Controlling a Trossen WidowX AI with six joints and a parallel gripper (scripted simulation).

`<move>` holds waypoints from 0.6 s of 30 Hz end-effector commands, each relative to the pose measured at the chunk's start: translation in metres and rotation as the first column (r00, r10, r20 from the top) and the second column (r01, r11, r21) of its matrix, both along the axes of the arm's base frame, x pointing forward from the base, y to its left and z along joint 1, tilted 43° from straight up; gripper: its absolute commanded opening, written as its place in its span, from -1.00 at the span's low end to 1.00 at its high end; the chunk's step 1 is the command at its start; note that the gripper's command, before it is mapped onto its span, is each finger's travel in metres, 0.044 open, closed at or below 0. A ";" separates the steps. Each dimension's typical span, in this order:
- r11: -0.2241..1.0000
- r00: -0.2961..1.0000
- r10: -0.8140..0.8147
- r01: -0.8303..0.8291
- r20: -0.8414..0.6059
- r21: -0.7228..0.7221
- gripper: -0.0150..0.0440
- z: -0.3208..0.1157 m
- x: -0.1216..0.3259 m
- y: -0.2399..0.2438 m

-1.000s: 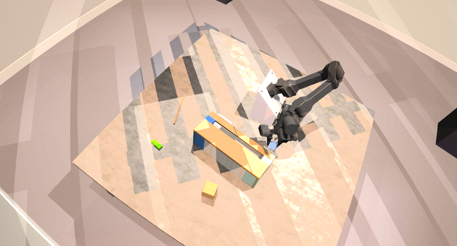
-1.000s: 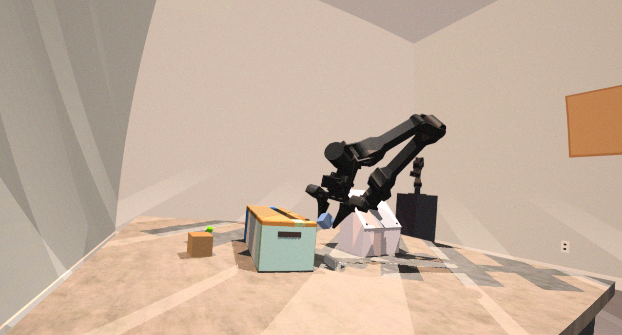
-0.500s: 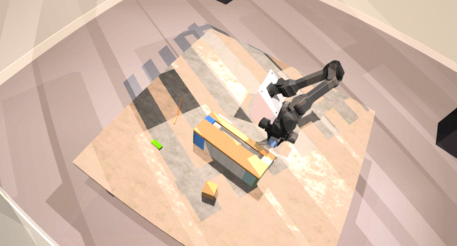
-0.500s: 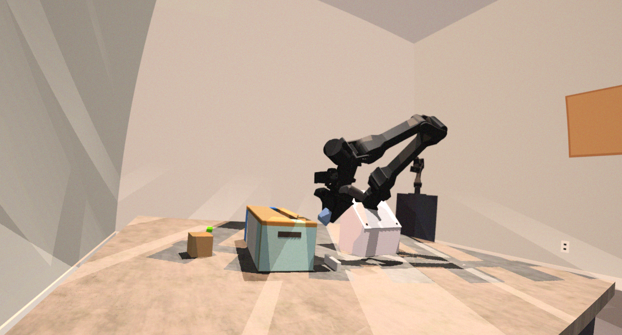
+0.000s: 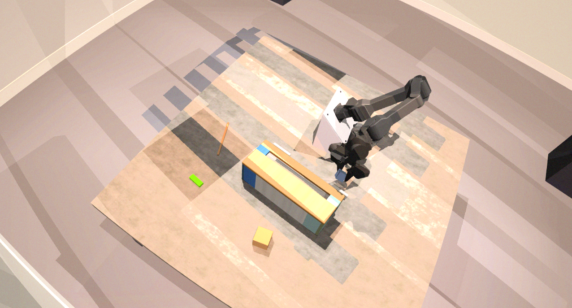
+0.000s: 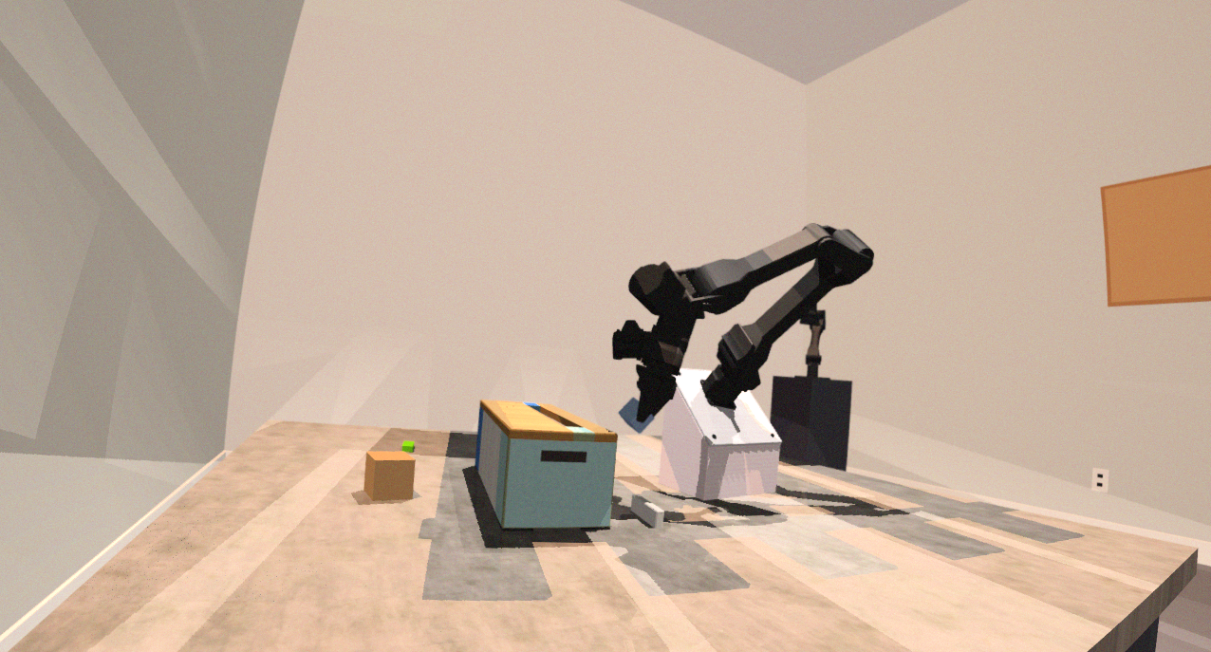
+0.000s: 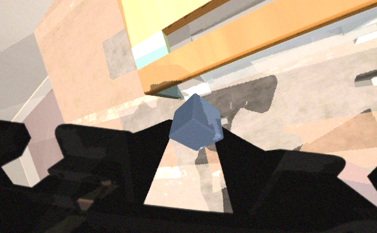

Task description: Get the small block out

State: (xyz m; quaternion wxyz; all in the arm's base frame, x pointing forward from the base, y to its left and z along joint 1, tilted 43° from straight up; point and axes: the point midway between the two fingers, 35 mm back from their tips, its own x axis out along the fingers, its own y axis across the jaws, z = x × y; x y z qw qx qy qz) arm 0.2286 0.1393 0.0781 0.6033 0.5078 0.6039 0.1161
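A small blue block [image 5: 340, 175] [image 6: 633, 414] [image 7: 196, 125] is held between the fingertips of my gripper, turned with a corner up in the wrist view. My gripper [image 7: 193, 126] is shut on it and points down. The block hangs in the air above the table, at about the height of the box top in the exterior view. The box [image 5: 288, 183] [image 6: 557, 487] [image 7: 241, 42] stands upright, with an orange and yellow slotted top, a teal end and a blue end. The block is outside the box, beside its long side near the teal end. In the top view the gap between them looks small.
An orange cube [image 5: 262, 237] [image 6: 389, 476] stands on the far side of the box from the arm. A green block [image 5: 196, 180] [image 6: 408, 446] and a thin orange stick [image 5: 223, 139] lie beyond the blue end. A small white bar [image 6: 647, 511] lies beside the box, near the arm's white base [image 6: 719, 461].
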 end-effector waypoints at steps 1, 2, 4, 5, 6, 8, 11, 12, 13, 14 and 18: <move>0.994 0.988 -0.093 0.099 -0.120 0.046 -0.49 0.002 -0.001 -0.003; 0.991 0.982 -0.114 0.123 -0.149 0.055 -0.49 0.003 -0.002 -0.003; 0.983 0.966 -0.154 0.172 -0.209 0.070 -0.49 0.003 -0.002 -0.005; 0.977 0.956 -0.174 0.197 -0.238 0.076 -0.49 0.004 -0.002 -0.005; 0.972 0.944 -0.192 0.221 -0.268 0.082 -0.49 0.004 -0.003 -0.006; 0.958 0.917 -0.228 0.270 -0.327 0.091 -0.49 0.005 -0.003 -0.007; 0.934 0.868 -0.275 0.343 -0.414 0.099 -0.49 0.006 -0.004 -0.009; 0.925 0.849 -0.289 0.366 -0.442 0.100 -0.49 0.006 -0.004 -0.009; 0.915 0.829 -0.302 0.390 -0.471 0.100 -0.49 0.007 -0.005 -0.010; 0.905 0.808 -0.314 0.413 -0.498 0.099 -0.49 0.007 -0.005 -0.011; 0.860 0.714 -0.355 0.503 -0.604 0.089 -0.49 0.009 -0.006 -0.013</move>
